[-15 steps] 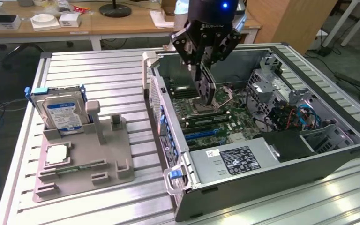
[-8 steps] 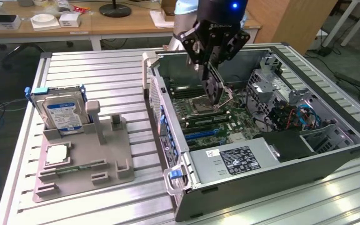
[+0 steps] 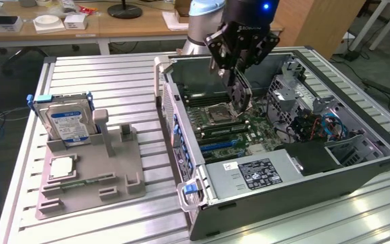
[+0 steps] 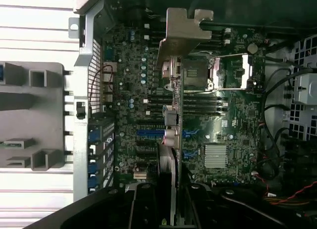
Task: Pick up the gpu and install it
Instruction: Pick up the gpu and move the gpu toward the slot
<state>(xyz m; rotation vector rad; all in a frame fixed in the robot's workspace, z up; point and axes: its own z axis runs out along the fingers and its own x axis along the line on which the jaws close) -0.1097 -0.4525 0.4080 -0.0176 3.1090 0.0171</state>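
My gripper (image 3: 233,76) hangs over the open computer case (image 3: 181,127) and is shut on the gpu (image 3: 241,95), a thin dark card that hangs on edge below the fingers, above the motherboard (image 3: 246,127). In the wrist view the gpu (image 4: 174,120) is seen edge-on, its silver bracket (image 4: 183,33) at the far end, and the gripper (image 4: 171,194) clamps its near end. The card is in the air, apart from the board, over the memory slots and the blue expansion slots (image 4: 148,134).
On the slatted table at the exterior view's left, a grey fixture (image 3: 114,175) holds an upright hard drive (image 3: 67,122) and a flat processor (image 3: 61,166). In the case are a power supply (image 3: 256,173), a drive cage (image 3: 296,96) and loose cables (image 3: 330,127).
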